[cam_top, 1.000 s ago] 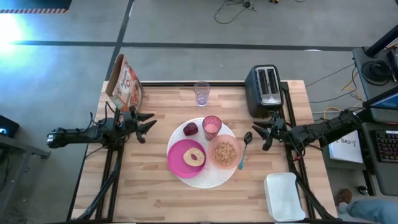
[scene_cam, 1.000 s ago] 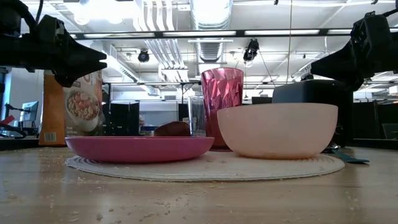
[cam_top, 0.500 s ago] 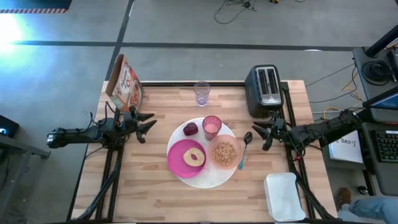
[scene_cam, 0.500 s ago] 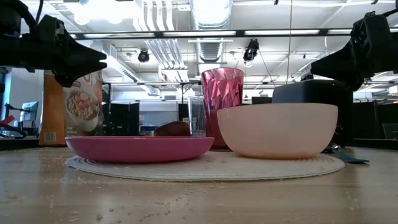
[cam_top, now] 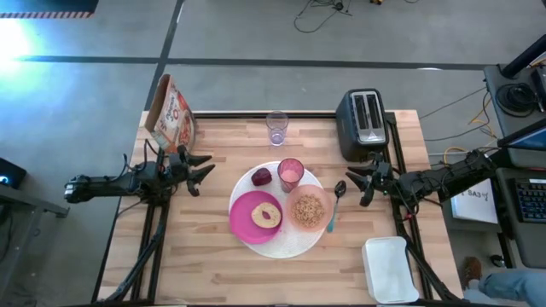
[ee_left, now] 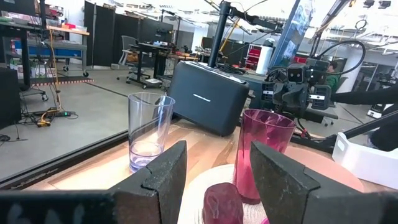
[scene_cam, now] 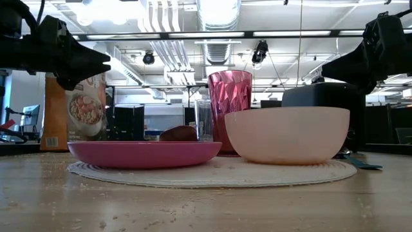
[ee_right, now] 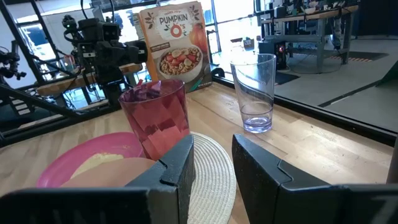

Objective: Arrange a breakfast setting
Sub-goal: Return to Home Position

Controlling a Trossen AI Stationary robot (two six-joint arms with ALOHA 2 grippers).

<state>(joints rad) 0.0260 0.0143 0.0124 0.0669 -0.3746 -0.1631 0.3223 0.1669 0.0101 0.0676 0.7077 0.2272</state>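
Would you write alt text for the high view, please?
Mid-table, a white mat holds a magenta plate with a bagel, a bowl of cereal, a tumbler and a red fruit, spoon beside it. The left pincer and right pincer flank it, open.

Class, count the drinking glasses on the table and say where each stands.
2. The pink tumbler stands on the white mat, beside the red fruit. The clear glass stands off the mat, farther back, between the cereal box and the toaster. None appears hidden.
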